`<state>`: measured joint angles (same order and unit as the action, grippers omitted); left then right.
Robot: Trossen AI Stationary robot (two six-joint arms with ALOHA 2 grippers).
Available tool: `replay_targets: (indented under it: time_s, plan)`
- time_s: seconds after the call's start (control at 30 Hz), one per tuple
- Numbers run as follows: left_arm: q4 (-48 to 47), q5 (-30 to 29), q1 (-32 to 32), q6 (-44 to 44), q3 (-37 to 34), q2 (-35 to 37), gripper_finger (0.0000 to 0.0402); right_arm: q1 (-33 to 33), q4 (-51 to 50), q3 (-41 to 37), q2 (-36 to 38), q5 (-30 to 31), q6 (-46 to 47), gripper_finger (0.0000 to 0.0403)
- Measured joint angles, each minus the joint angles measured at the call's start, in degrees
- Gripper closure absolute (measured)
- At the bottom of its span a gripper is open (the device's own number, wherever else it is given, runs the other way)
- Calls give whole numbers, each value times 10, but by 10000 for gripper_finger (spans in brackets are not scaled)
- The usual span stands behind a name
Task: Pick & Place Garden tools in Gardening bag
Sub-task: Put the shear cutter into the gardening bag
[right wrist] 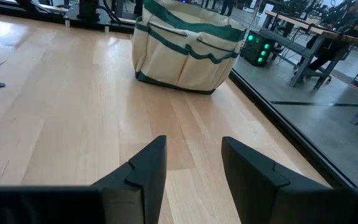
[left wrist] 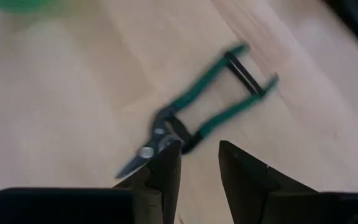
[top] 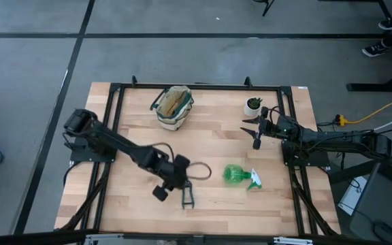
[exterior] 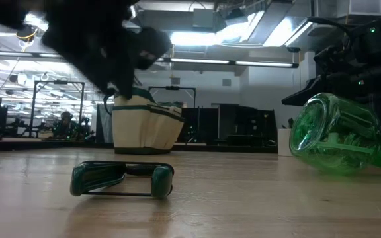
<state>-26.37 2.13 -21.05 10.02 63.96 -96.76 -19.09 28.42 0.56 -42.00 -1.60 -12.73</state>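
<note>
The pruning shears (top: 188,195), with a dark blade and green handles, lie flat on the table near its front; they also show in the left wrist view (left wrist: 201,109) and the low view (exterior: 121,179). My left gripper (left wrist: 199,149) hovers open above them (top: 180,178), touching nothing. The green spray bottle (top: 239,175) lies on its side to the right of the shears (exterior: 333,142). The beige bag with green trim (top: 173,107) stands at the far middle (right wrist: 182,53). My right gripper (top: 256,131) is open and empty (right wrist: 191,165) at the right. The rake and trowel do not show.
A small green plant in a white pot (top: 253,105) stands at the far right, close behind my right gripper. A black frame (top: 196,87) runs around the table top. Bare wood lies between the bag and the shears.
</note>
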Motion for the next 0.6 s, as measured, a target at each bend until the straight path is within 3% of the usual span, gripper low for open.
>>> replay_targets:
  time_s: [0.23,0.6]
  plan:
    - [36,-10,-26,117,0,-48,311,0,0,0,0,0,0,244]
    - [78,5,-26,252,0,-54,320,0,0,0,0,0,0,245]
